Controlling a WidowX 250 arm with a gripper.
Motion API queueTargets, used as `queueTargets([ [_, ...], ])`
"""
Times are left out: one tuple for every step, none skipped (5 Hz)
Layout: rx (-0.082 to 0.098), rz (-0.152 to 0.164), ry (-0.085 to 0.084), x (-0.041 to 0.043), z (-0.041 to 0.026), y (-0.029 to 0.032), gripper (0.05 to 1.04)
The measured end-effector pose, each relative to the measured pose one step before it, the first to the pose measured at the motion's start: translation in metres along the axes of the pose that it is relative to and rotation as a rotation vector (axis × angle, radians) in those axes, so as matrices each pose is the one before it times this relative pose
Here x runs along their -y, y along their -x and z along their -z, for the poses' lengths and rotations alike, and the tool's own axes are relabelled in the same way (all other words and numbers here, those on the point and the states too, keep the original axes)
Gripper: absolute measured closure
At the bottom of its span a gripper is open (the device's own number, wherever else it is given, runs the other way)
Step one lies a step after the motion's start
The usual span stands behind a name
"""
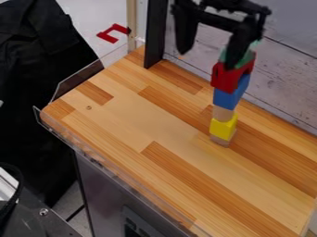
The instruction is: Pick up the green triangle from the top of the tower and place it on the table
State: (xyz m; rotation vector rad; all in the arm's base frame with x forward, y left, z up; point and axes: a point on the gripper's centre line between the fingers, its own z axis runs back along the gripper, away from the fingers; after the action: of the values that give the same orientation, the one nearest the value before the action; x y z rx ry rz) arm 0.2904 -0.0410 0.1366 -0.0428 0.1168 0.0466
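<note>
At the top of the view, my gripper [208, 59] stands open, its two fingers wide apart. Its right finger hangs in front of the green triangle [249, 57] and hides part of it; whether they touch I cannot tell. The triangle rests on a red block [226, 79], the highest of the stacked blocks beneath it. Below the red one come a blue block [230, 98], a natural wood piece [222, 113], a yellow block [222, 128] and another wood piece [220, 140] standing on the table [133, 115]. The left finger is left of the tower.
A grey plank wall [291, 69] runs behind the tower, with a black post [156, 34] at the table's back left corner. Clear low guards [77, 78] line the left edge. A red piece [113, 33] lies beyond the table.
</note>
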Motion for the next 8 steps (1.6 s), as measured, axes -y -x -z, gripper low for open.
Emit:
queueTargets([
  [-0.0129, 0.0174, 0.0007, 0.00416, -0.00168, -0.01072, 0.084],
  [0.0016, 0.0185, -0.014, -0.00002, 0.00169, -0.00926, 0.084],
  [-0.0032, 0.009, -0.001, 0.0014, 0.00102, 0.00002, 0.084],
  [0.0077, 0.002, -0.0008, 0.0005, -0.00188, -0.00136, 0.122],
  [0.0154, 0.0051, 0.01, 0.00466, -0.00027, -0.00209, 0.292],
  [0.0008, -0.0012, 0.0041, 0.00229, 0.00346, -0.00223, 0.578],
  [0.0114, -0.01, 0.0076, 0.00122, -0.00039, -0.00186, 0.603],
  [0.003, -0.0109, 0.0004, 0.00004, 0.00087, -0.00075, 0.603],
])
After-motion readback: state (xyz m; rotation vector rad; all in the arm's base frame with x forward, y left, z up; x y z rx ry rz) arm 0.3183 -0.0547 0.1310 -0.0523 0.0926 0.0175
